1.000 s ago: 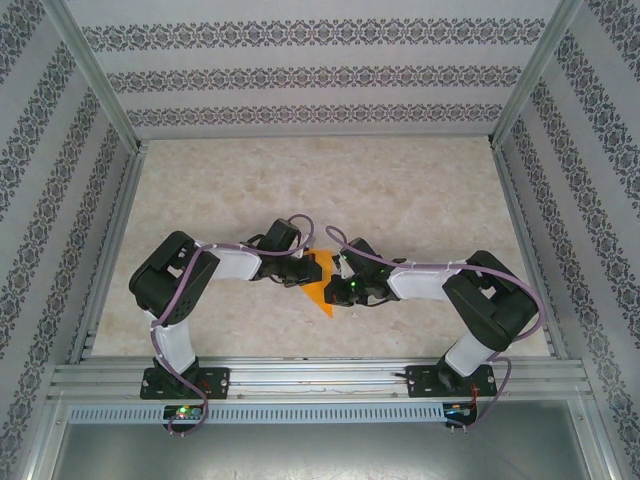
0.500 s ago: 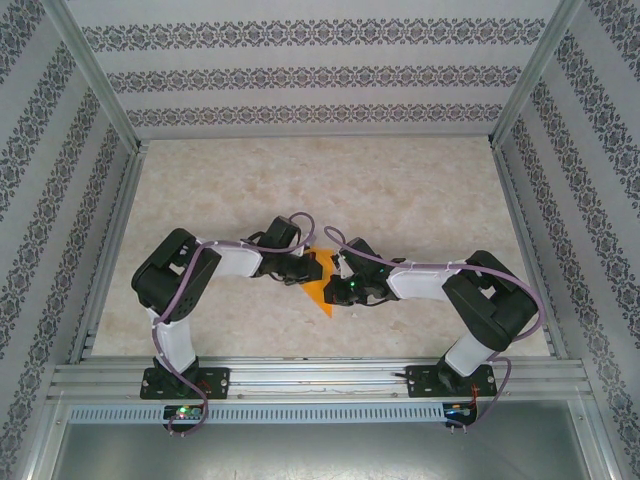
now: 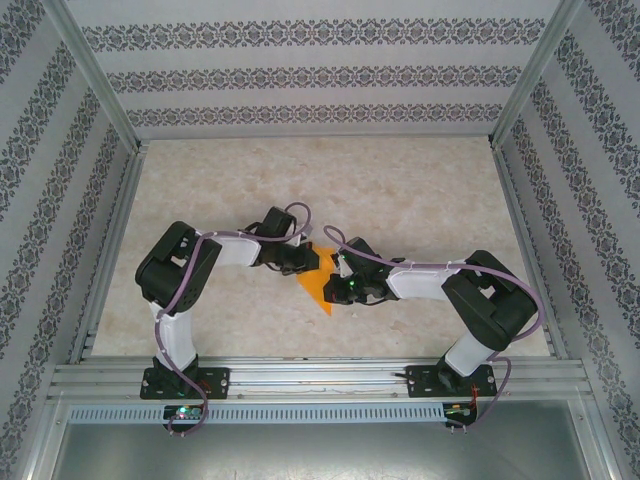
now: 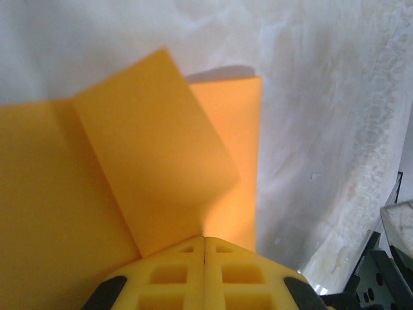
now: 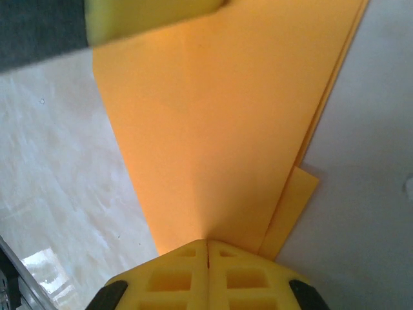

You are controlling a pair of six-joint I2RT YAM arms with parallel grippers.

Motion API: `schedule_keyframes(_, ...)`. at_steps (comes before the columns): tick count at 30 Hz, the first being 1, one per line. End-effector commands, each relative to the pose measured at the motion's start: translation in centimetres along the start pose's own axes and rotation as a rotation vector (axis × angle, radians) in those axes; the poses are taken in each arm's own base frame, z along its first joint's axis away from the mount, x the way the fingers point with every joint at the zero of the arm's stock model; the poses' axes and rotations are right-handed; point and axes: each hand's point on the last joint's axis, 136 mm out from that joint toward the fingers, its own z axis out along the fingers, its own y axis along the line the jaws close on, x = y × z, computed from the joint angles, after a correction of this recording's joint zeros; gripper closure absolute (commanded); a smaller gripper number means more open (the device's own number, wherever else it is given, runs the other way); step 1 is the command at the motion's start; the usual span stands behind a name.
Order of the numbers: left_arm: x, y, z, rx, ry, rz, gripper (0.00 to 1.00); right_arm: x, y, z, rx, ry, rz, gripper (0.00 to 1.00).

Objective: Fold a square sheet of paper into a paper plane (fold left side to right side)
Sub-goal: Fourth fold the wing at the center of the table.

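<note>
I see the orange paper sheet [image 3: 318, 290], partly folded into an angular wedge, lying on the table [image 3: 350, 190] between the two arms, nearer the front. Left gripper [image 4: 204, 240]: jaws fully closed, pinching a raised flap. Right gripper [image 5: 207, 243]: jaws closed too, nipping the sheet where a crease runs up from its fingertips.
</note>
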Motion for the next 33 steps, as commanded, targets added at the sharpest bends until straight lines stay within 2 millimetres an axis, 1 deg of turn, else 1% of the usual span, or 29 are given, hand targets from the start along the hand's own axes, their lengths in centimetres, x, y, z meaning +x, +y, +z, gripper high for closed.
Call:
schedule_keyframes(1, -3.7, 3.8, -0.8, -0.117, -0.110, 0.011, 0.98, 7.9, -10.2, 0.0, 0.384, 0.222, 0.105, 1.00)
schedule_keyframes(6, -5.5, 4.6, -1.2, -0.131, -0.130, 0.018, 0.98, 8.0, -10.2, -0.1, 0.386, 0.225, 0.106, 1.00)
schedule_keyframes(14, -7.7, 6.2, -1.5, -0.153, -0.149, 0.013, 0.98, 8.1, -10.0, -0.1, 0.382, 0.229, 0.106, 1.00)
schedule_keyframes(19, -9.1, 6.6, -1.6, -0.156, -0.156, 0.018, 0.98, 8.1, -10.0, -0.1, 0.380, 0.232, 0.106, 1.00)
schedule_keyframes(28, -10.7, 8.1, -1.8, -0.173, -0.168, 0.005, 0.97, 8.1, -9.8, -0.1, 0.374, 0.229, 0.106, 1.00)
schedule_keyframes(33, -11.4, 8.0, -2.0, -0.164, -0.173, 0.005, 0.95, 8.1, -9.7, -0.1, 0.371, 0.232, 0.104, 1.00)
